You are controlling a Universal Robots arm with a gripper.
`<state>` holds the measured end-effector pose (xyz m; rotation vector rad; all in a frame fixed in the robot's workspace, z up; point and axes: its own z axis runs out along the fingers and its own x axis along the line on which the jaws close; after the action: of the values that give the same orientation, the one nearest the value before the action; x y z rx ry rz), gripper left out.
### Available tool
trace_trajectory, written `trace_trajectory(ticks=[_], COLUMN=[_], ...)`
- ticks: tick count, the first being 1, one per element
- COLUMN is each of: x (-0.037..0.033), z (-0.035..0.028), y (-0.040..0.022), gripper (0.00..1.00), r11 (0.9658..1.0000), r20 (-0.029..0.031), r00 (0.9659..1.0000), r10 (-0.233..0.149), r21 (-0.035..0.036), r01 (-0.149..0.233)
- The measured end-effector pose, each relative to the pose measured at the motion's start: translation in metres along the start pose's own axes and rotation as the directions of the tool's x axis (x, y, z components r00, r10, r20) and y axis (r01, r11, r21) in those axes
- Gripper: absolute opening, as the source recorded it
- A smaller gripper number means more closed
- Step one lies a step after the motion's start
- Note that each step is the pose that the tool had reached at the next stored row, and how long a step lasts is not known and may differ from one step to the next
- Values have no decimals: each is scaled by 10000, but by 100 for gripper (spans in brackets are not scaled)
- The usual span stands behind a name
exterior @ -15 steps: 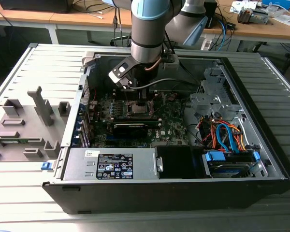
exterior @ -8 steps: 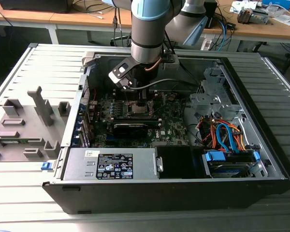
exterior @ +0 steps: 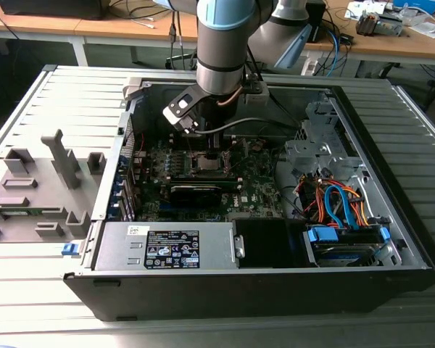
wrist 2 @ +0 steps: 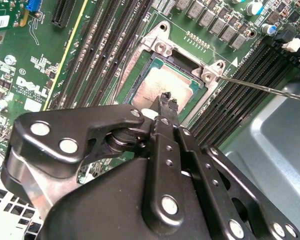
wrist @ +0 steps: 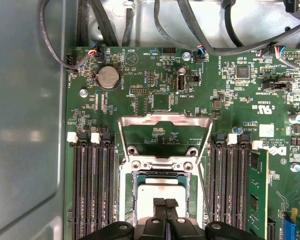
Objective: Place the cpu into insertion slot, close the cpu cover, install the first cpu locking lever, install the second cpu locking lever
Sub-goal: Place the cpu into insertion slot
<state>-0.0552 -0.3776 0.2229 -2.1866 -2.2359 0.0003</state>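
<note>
Black linkage plates of the pincer (wrist 2: 165, 100) sit closest in the second wrist view. Its two fingertips are drawn narrow, pad against pad, with nothing visible between them, poised just over the cpu (wrist: 160, 190). The chip lies flat in the insertion slot (wrist: 136, 200), pale metal top up, so I judge the placing step to be done or finishing. The cpu cover (wrist: 165, 120) stands swung back, open, and a thin locking lever (wrist 2: 262, 87) juts free to one side, so neither is yet fastened. Closing would call for the frame to come down squarely, its opening around the chip's top, without nudging the chip. Memory slots (wrist: 92, 190) flank the slot on the motherboard (wrist: 155, 75). The open computer case (exterior: 203, 286) on the slatted worktop (exterior: 58, 290) also holds a power supply (exterior: 167, 246) and a cable bundle (exterior: 333, 203).
</note>
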Motion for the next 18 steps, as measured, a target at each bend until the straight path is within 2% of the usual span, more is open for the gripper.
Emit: trace_trajectory(ticks=[9,13,18], x=[0,0,1], z=[-25,-60,-91], y=[0,-1,-1], gripper=[11,11,11], r11=[10000,10000,10000], r20=[-20,-22,-62], r00=[10000,10000,10000], r10=[0,0,0], r21=[0,0,-2], r01=[0,0,0])
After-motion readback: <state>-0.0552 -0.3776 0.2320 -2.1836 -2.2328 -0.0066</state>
